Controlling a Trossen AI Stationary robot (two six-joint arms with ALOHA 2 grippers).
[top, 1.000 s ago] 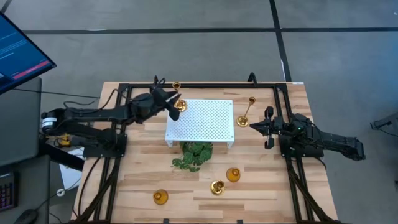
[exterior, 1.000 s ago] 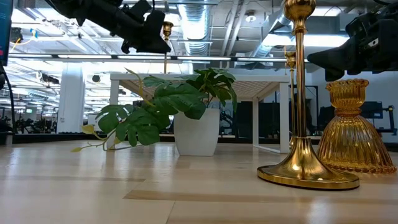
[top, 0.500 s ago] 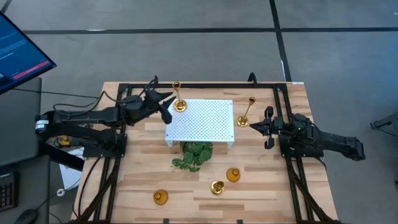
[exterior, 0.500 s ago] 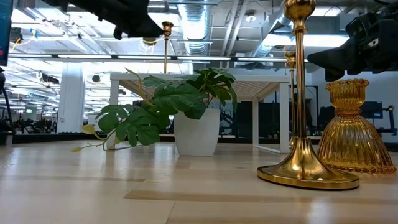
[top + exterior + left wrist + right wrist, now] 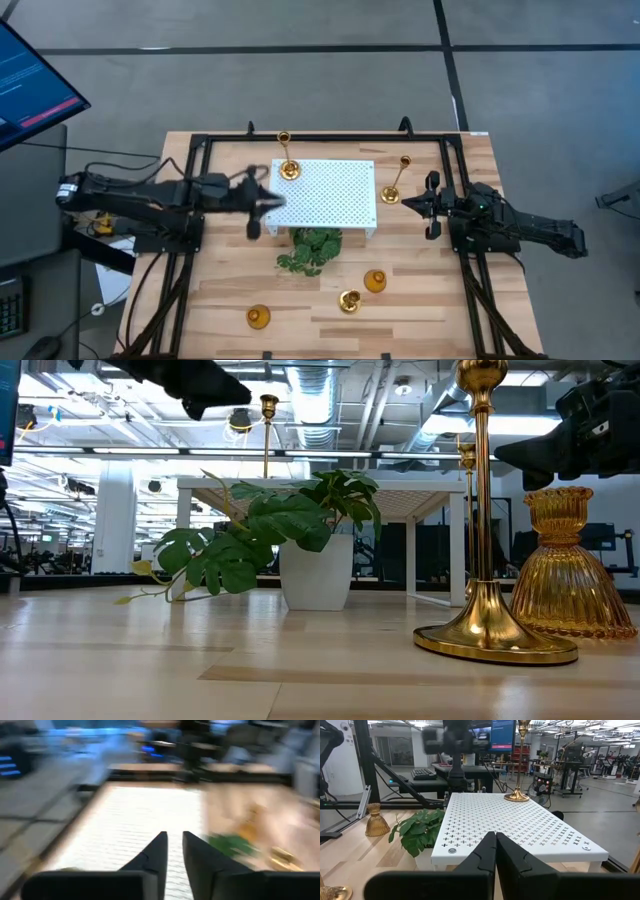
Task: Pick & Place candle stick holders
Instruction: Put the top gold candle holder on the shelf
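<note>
Five holders show from above: one tall holder (image 5: pixel 288 165) stands on the platform (image 5: pixel 330 200) just past the left claw (image 5: pixel 262 206), another (image 5: pixel 396 182) is just beside the right claw (image 5: pixel 420 203), and three sit well off from both. Only the wrist views settle the fingers — left narrowly apart and empty, right pressed together, empty.

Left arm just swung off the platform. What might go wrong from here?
1. The tall holder on the platform stands on a narrow base near the white platform's back-left corner; a brush from the left gripper, moving close beside that edge, could topple it.
2. The plant sits just in front of the platform, so a low pass toward the front holders might snag its leaves.
</note>
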